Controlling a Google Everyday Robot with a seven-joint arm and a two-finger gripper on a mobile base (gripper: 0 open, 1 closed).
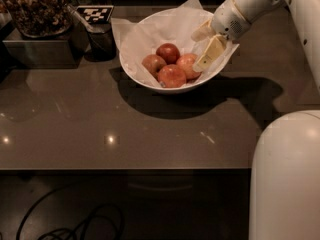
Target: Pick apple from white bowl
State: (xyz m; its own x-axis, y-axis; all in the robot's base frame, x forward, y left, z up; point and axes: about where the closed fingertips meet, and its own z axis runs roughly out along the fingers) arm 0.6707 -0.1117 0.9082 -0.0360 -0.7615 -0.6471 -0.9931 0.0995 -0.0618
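The white bowl [150, 81] stands on the dark table, lined with crinkled white paper, and holds several apples. The apple [187, 64], the palest one, lies at the right of the cluster. A deep red apple [168, 52] lies behind it. Two redder apples [171, 76] [153, 63] lie in front and to the left. My gripper [198, 52] is over the bowl's right side, just right of and above the pale apple. It is open and empty. One cream finger [210, 54] points down beside the apple, its tip close to the apple's right edge.
A dark cup [101, 40] with a checkered tag [95, 14] stands left of the bowl. A grey tray of brown snacks [35, 19] is at the far left. My white arm [295, 14] crosses the top right and the robot's body [287, 179] fills the lower right.
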